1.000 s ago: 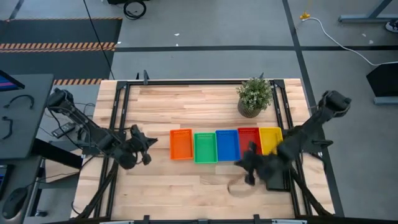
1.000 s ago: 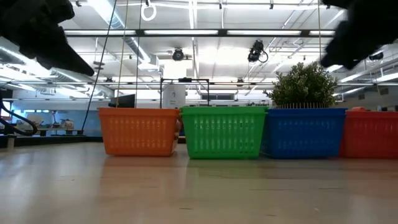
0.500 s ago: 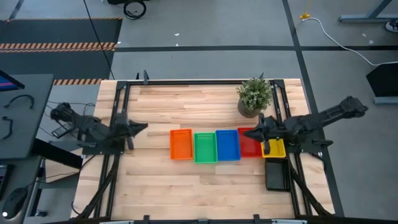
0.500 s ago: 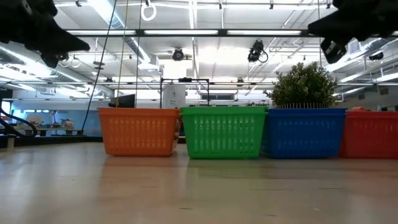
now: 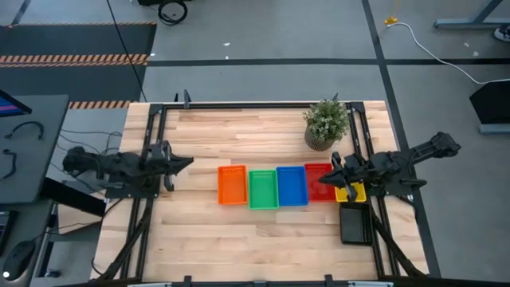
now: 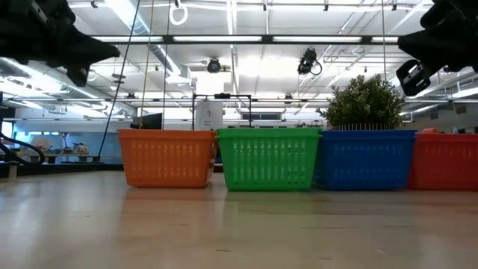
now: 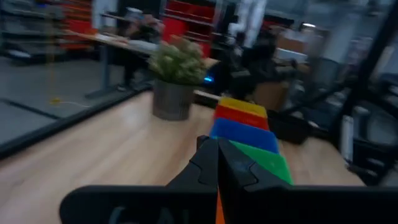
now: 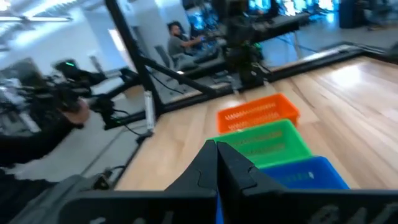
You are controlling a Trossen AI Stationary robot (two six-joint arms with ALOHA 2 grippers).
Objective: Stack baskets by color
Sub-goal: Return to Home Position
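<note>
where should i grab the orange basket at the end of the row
Pinch the long wall of the orange basket that faces away from the green basket, coming down from above. That wall stands free at the row's end, the opposite one sits close beside green, and the open top leaves room to straddle the rim.

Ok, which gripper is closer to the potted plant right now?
Right. The right gripper hangs over the red basket, a short way from the potted plant. The left gripper is far off, beyond the orange basket at the row's other end.
</note>
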